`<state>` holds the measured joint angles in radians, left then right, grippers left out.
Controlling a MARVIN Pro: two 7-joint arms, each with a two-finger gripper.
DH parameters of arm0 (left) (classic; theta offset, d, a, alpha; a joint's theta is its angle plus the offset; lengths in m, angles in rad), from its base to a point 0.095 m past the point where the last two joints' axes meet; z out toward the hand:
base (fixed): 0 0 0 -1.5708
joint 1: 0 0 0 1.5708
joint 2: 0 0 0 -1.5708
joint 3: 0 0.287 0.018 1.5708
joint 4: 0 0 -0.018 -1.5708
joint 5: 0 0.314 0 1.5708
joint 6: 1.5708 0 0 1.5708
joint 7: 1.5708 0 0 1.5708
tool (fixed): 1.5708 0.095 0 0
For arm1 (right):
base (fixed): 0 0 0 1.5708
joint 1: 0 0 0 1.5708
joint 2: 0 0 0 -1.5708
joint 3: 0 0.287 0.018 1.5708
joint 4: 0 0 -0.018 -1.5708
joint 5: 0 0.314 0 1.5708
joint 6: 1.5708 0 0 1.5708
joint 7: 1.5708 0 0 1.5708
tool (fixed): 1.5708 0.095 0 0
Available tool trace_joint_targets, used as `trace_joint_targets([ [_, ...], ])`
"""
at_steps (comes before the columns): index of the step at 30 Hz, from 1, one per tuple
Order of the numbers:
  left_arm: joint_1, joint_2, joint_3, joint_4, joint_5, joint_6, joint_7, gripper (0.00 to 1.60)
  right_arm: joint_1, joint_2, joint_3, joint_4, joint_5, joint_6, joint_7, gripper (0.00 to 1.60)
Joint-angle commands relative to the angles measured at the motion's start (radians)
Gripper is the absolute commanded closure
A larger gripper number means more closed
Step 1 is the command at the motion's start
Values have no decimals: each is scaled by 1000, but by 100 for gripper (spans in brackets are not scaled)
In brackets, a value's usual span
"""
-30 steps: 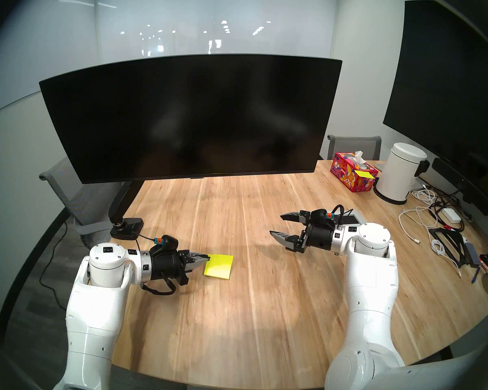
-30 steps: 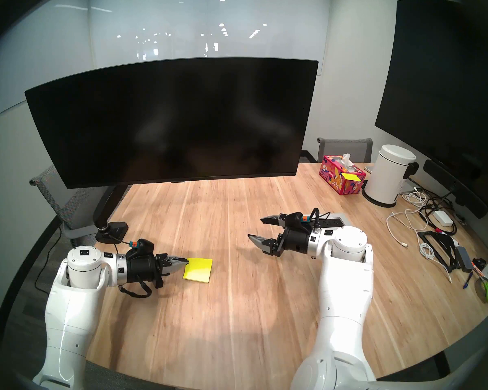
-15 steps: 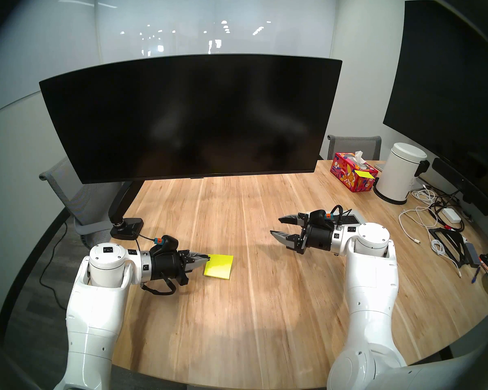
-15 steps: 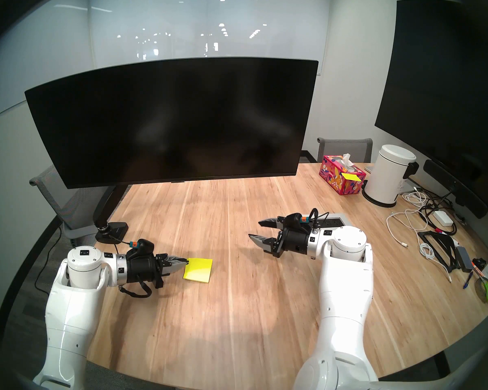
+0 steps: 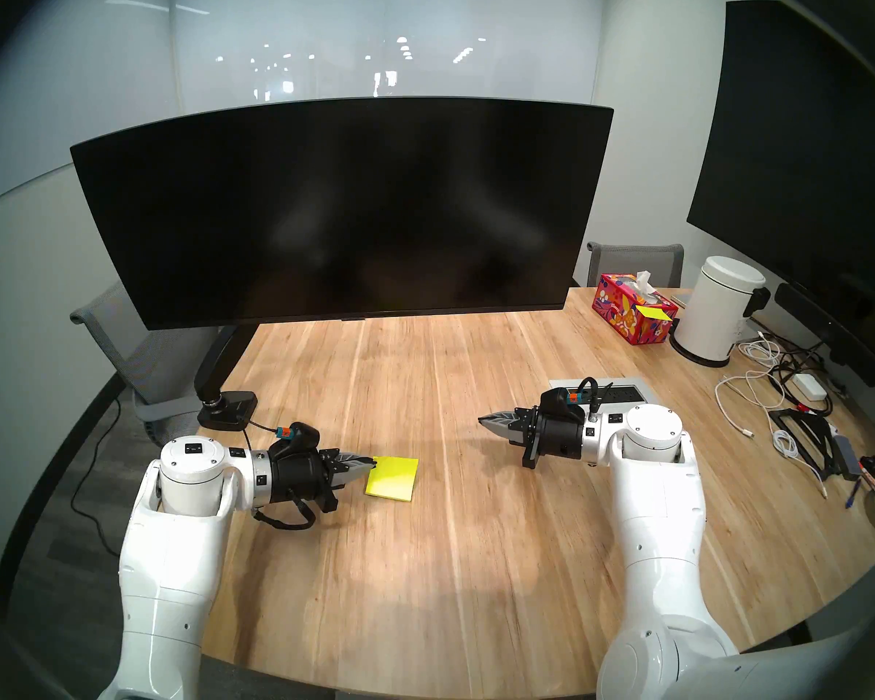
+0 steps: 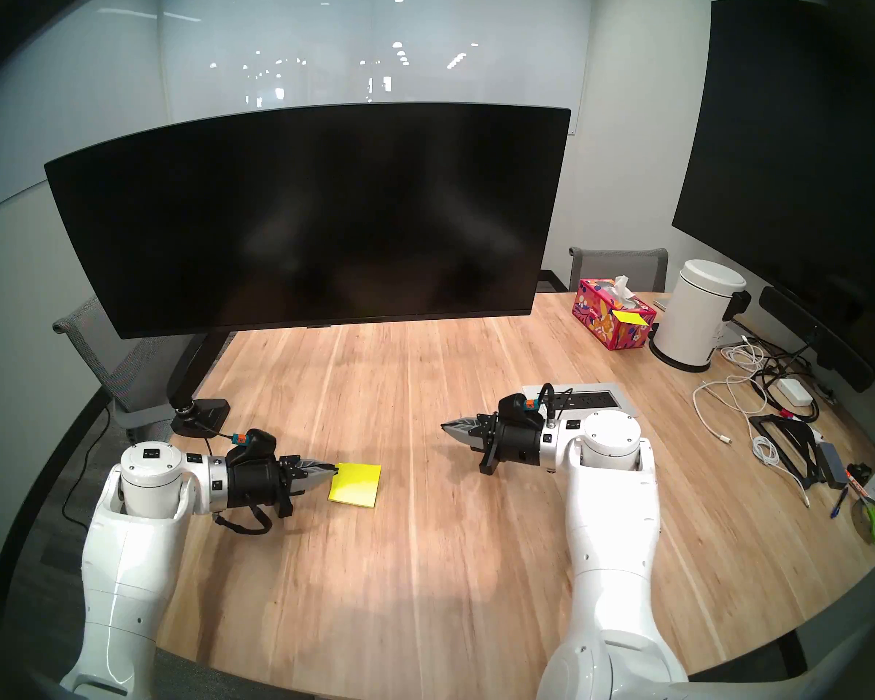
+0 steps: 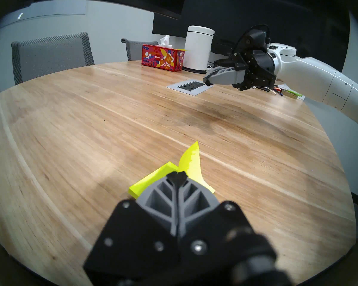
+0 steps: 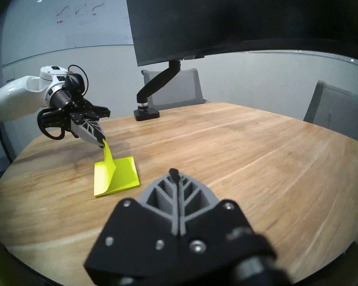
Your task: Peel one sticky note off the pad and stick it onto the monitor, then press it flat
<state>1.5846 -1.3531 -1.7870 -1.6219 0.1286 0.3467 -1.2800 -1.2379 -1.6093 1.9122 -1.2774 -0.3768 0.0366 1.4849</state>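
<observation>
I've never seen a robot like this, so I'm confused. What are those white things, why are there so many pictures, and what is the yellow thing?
The white things are a robot's two arms. Each ends in a gripper, like a two-fingered hand. Two pictures come from cameras on its head, looking down at the wooden table. The other two come from a small camera on each wrist.

The yellow square is the pad, a stack of sticky paper. The left gripper is pinching a corner of the sticky note on top, curling it up. The right gripper is shut and holds nothing.

Behind them stands the monitor, a big dark screen.
</observation>
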Motion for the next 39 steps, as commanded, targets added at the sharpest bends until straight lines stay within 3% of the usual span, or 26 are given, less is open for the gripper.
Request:
trace_joint_targets([
  [1, -7, -3, 0, -13, -2, 3, 1, 160, 43, 6, -29, 26, 19, -14, -1, 160],
  [24, -8, -10, -7, -13, 8, 1, -7, 160, 146, 11, -97, 206, 25, -54, -1, 160],
  [39, -9, -15, -11, -13, 14, 1, -11, 160, 180, 10, -168, 263, 58, -54, -1, 160],
])
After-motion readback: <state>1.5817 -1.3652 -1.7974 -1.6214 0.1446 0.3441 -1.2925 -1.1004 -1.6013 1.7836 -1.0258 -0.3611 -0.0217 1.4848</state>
